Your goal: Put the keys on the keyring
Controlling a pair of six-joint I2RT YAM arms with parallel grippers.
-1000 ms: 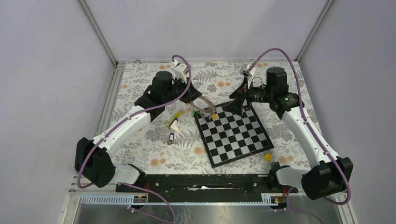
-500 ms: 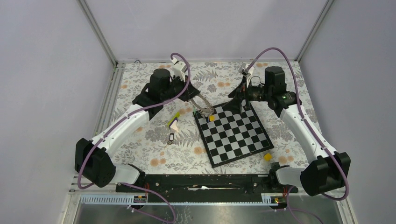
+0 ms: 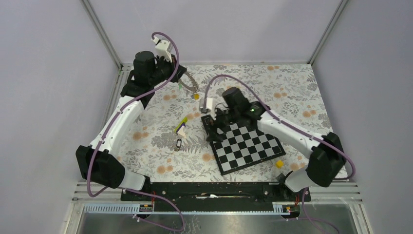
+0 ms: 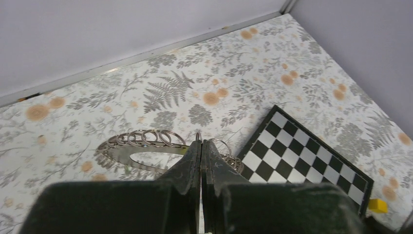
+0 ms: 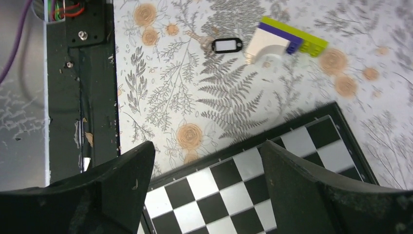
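My left gripper (image 3: 184, 79) is raised at the back left and shut on the keyring (image 3: 192, 86), a grey ring that hangs tilted from it. In the left wrist view the pads (image 4: 201, 142) pinch the keyring's (image 4: 141, 146) rim, which is lined with small loops. A yellow key (image 3: 197, 96) dangles below the ring, and a green speck (image 3: 180, 86) shows beside it. The black key (image 3: 178, 144) lies on the floral mat and also shows in the right wrist view (image 5: 221, 45). The blue key is not visible. My right gripper (image 3: 214, 127) is open and empty over the chessboard's left corner, as the right wrist view (image 5: 207, 145) also shows.
The chessboard (image 3: 248, 144) lies right of centre. A lime-and-white wedge (image 3: 181, 126) sits left of it, just above the black key. A small yellow block (image 3: 279, 164) lies by the board's near right corner. Metal frame rails border the mat.
My left arm has lifted the keyring off the board's far corner, up and to the back left. My right arm has swung left from the far corner to over the board's left corner.
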